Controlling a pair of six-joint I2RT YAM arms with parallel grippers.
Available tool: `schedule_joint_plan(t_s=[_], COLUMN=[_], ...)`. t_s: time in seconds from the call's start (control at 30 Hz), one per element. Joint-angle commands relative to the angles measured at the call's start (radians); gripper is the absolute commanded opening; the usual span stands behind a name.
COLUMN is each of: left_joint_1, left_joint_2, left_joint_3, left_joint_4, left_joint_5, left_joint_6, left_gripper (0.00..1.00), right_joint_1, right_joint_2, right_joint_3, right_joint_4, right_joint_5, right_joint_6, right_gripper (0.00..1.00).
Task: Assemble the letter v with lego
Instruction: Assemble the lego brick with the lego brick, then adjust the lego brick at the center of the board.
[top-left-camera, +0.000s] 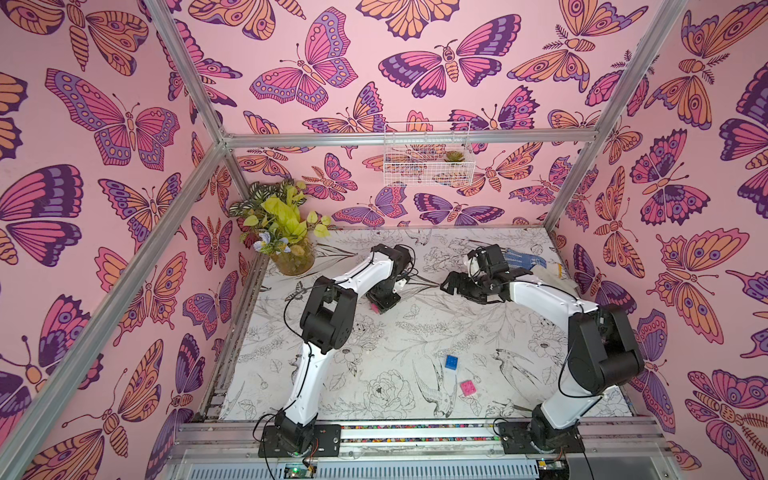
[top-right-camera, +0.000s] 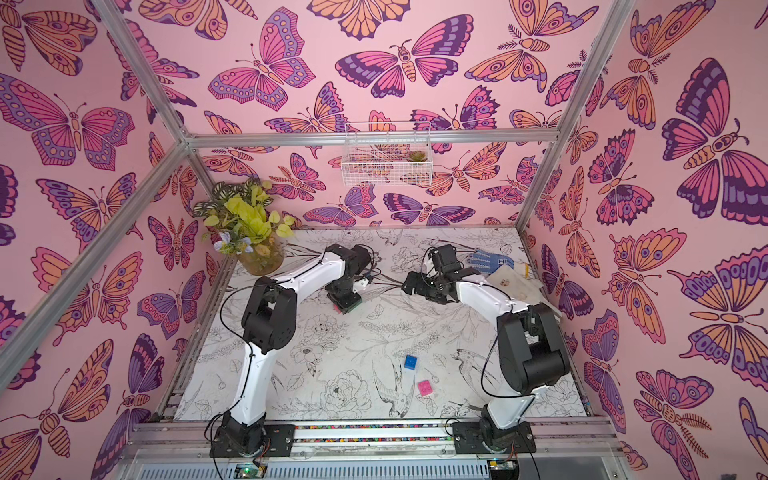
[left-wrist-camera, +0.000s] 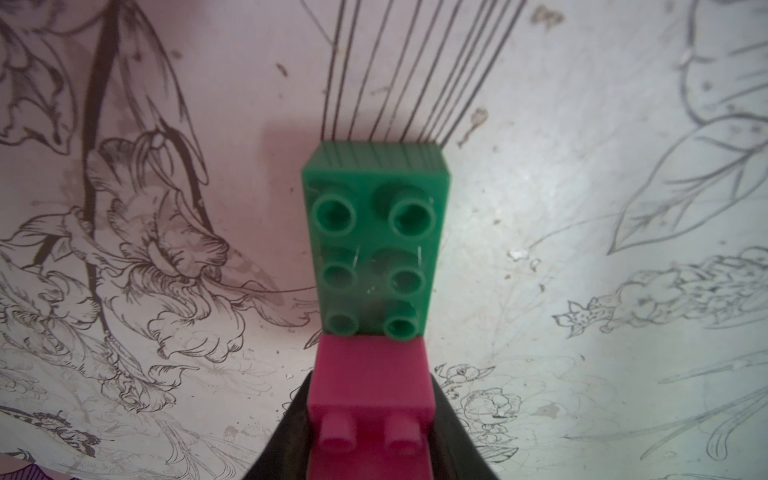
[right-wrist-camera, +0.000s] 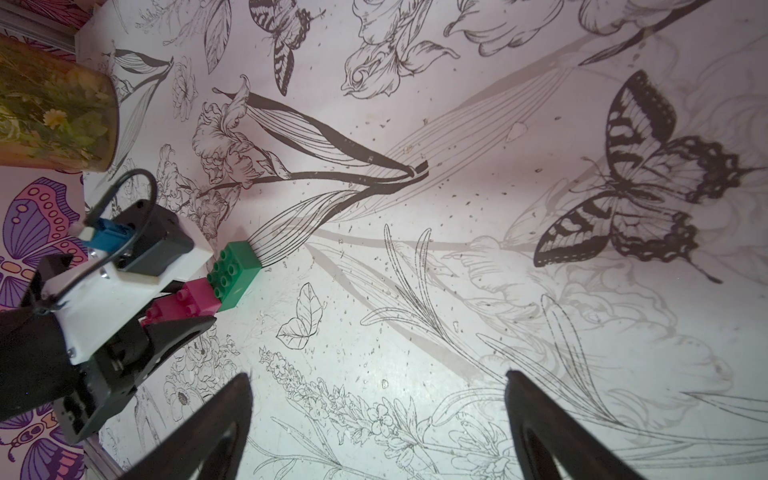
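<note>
The left claw (left-wrist-camera: 370, 424) is clamped on the pink brick (left-wrist-camera: 370, 374), joined to the green brick (left-wrist-camera: 374, 232), on the desk (top-left-camera: 415, 332) toward 10 o'clock. The right claw (right-wrist-camera: 378, 374) stands apart, empty. The blue brick (top-left-camera: 451, 361) and the loose pink brick (top-left-camera: 468, 387) lie at 5 o'clock

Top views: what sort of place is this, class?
Probably a robot test booth: left arm and right arm bolted to a front rail, an aluminium frame with butterfly-print walls, a blue toy brick on a printed table.

Pink butterfly wallpaper (top-left-camera: 374, 50), aluminium frame (top-left-camera: 407, 138), white wire basket (top-left-camera: 428, 175), potted plant (top-left-camera: 282, 224), floral-print tabletop (top-left-camera: 415, 324).
</note>
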Motion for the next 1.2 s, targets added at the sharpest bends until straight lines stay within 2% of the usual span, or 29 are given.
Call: schedule_joint_plan(t_s=[0.0,0.1,0.17,0.2,0.27,0.4,0.73,1.0,1.17], left_joint_1=[-0.014,-0.015,-0.015,-0.017,-0.017,-0.017,-0.015,-0.014,-0.015], left_joint_2=[0.1,0.085,0.054,0.04,0.017,-0.011,0.043,0.112,0.117], left_joint_3=[-0.036,-0.03,-0.041,-0.045,-0.041,-0.024,0.044,0.102,0.091], left_joint_4=[-0.041,-0.03,0.001,0.015,0.026,0.033,0.047,0.028,0.027], left_joint_5=[0.062,0.055,0.054,0.053,0.048,0.06,0.04,0.078,0.1], left_joint_6=[0.008,-0.009,-0.015,-0.017,-0.022,-0.026,0.005,0.082,0.118], left_gripper=[0.22,0.28,0.44,0.48,0.53,0.55,0.54,0.46,0.27], right_joint_1=[0.008,0.008,0.008,0.008,0.007,0.008,0.009,0.008,0.01], right_joint_2=[0.014,0.013,0.017,0.017,0.02,0.023,0.01,0.008,0.003], right_joint_3=[0.028,0.028,0.03,0.031,0.031,0.032,0.038,0.038,0.037], right_joint_4=[-0.002,-0.004,-0.003,-0.005,-0.003,-0.003,-0.024,-0.034,-0.032], right_joint_5=[-0.003,-0.001,-0.001,-0.001,-0.001,0.001,0.008,0.013,0.012], right_joint_6=[-0.001,-0.002,-0.003,-0.003,-0.002,0.0,-0.006,-0.016,-0.014], right_gripper=[0.96,0.96,0.96,0.96,0.96,0.96,0.96,0.96,0.96])
